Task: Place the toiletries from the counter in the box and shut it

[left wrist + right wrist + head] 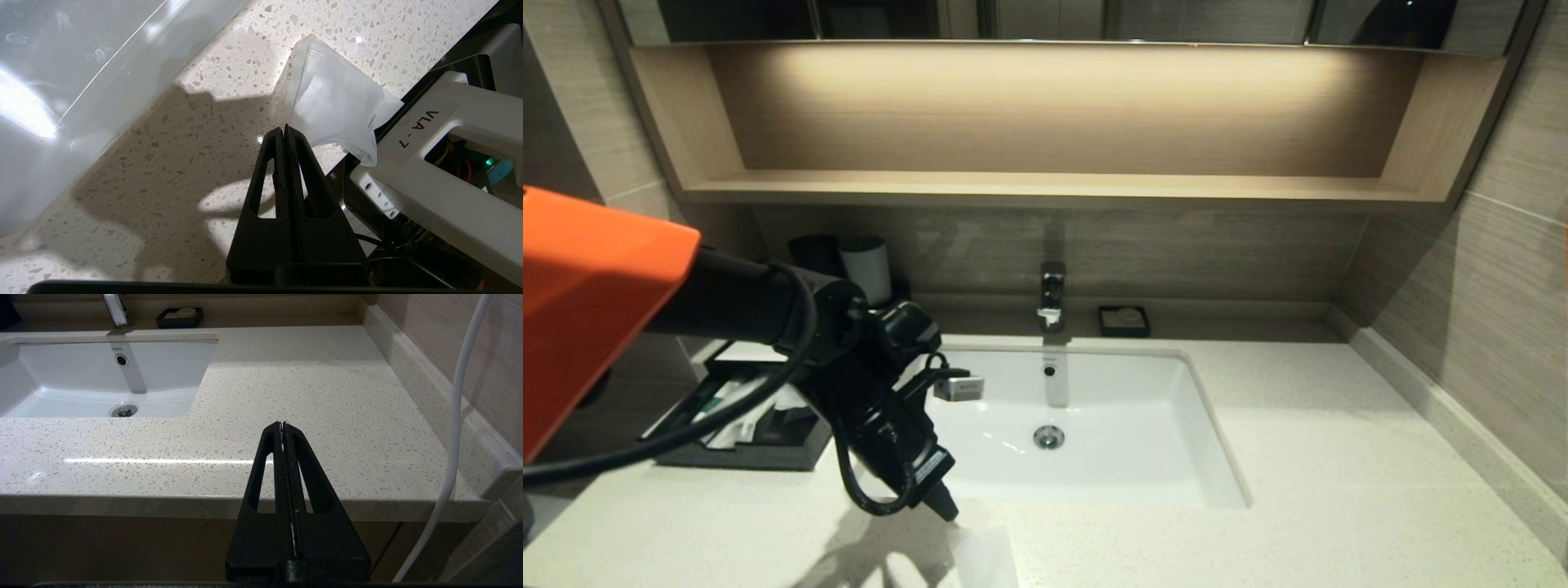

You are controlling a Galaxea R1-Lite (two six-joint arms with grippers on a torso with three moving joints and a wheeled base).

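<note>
A flat translucent sachet [985, 560] [331, 107] lies on the speckled counter [1339, 457] near its front edge, in front of the sink. My left gripper [947, 511] [284, 128] points down just left of the sachet. It is shut, with nothing seen between the fingers, and its tips sit at the sachet's edge. The black box [737, 459] stands at the left with its drawer pulled open. A white pack with a green band [717, 402] lies inside, partly hidden by my arm. My right gripper [284, 424] is shut and empty, off the counter's front edge on the right.
The white sink basin [1094, 478] is set in the middle, with a faucet [1052, 296] behind it. A black soap dish [1124, 320] sits by the back wall. A pale cup [866, 266] stands behind the box. A wooden shelf [1045, 188] runs overhead.
</note>
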